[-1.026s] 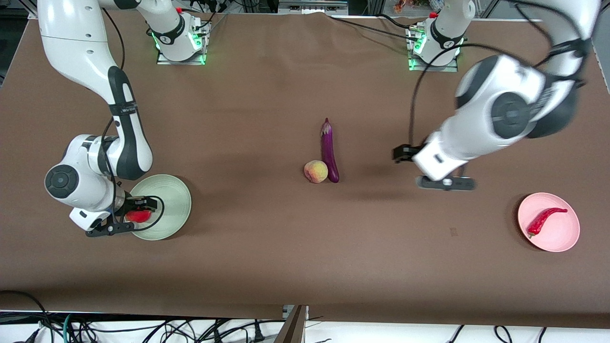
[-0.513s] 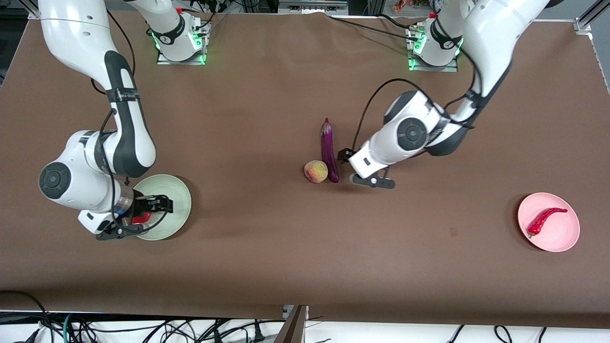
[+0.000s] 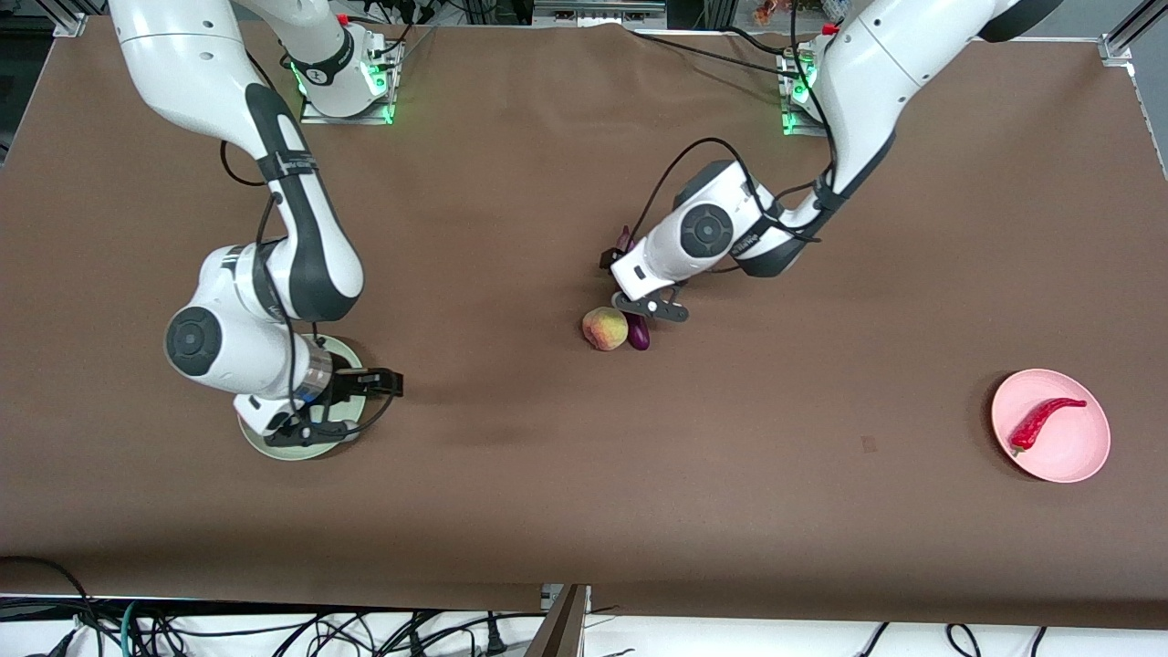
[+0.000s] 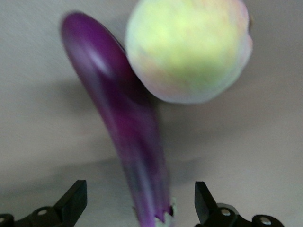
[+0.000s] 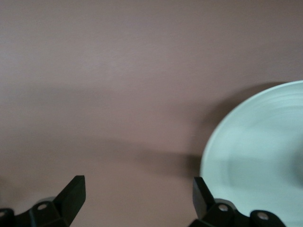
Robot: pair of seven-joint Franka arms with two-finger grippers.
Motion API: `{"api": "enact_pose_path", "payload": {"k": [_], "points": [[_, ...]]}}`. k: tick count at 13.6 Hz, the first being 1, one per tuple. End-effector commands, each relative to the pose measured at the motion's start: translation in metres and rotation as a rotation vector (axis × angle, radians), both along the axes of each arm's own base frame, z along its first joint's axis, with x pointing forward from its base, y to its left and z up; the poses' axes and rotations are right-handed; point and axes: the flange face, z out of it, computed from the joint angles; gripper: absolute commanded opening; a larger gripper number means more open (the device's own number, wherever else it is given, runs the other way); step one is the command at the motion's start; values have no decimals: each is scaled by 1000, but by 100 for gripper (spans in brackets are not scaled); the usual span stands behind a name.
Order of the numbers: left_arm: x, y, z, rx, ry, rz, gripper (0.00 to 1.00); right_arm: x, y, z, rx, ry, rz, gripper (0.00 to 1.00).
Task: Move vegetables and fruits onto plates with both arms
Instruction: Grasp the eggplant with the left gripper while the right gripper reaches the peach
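Two items left, front view: the eggplant [image 3: 637,330] and the peach [image 3: 605,328] are seen touching side by side on the brown counter [image 3: 547,474], near its middle and on no plate.
Done, front view: the chili pepper [image 3: 1043,420] is seen lying in the pink plate [image 3: 1077,456] toward the left arm's end of the counter.
Green plate, front view: the pale green plate [image 3: 274,447] lies toward the right arm's end of the counter and is mostly covered by the right arm; the red fruit is hidden there, so its place cannot be confirmed (it is judged likely to be on that plate).
Left tool, front view: the left tool [image 3: 650,308] is held low over the eggplant, and nothing is gripped.
Right tool, front view: the right tool [image 3: 351,406] is held over the green plate's edge, empty.
Left wrist view: the eggplant [image 4: 123,123] is framed between the two widely parted fingers [image 4: 71,203], with the peach [image 4: 189,47] touching it; no contact by the fingers is seen.
Right wrist view: the fingertips [image 5: 71,194] are spread wide and hold nothing; part of the green plate [image 5: 255,146] and bare counter [image 5: 118,71] are shown.
Progress: roughly half is judged done; the eggplant appears to be next for the left arm, with the peach to follow.
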Motion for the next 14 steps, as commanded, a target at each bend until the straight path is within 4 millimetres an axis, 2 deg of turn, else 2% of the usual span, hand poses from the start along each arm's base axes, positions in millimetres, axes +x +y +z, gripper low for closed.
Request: {"api": "enact_pose_path", "payload": {"k": [1, 2, 3, 4, 6, 8, 9, 11, 13, 14], "points": [[-8, -7, -13, 33, -54, -14, 73, -4, 22, 5, 30, -6, -12, 100], [-8, -6, -13, 43, -62, -12, 38, -6, 29, 5, 31, -12, -3, 100], [-7, -5, -14, 54, -63, 12, 19, -8, 38, 4, 30, -13, 9, 100], [-7, -5, -14, 56, -61, 22, 12, -11, 51, 5, 30, -19, 5, 100], [-6, 7, -14, 96, -40, 23, 11, -15, 71, 7, 31, -30, -50, 100], [4, 31, 2, 188, -12, 16, 10, -21, 94, 8, 36, -45, -88, 100], [11, 45, 18, 234, -4, 20, 9, -27, 112, 9, 38, -47, -105, 100], [25, 76, 66, 332, -4, 33, 9, -39, 145, 12, 48, -57, -165, 100], [52, 114, 109, 389, 6, 59, 9, -59, 193, 7, 65, -82, -216, 100], [72, 139, 127, 400, 13, 57, 9, -69, 216, -1, 74, -98, -246, 100]]}}
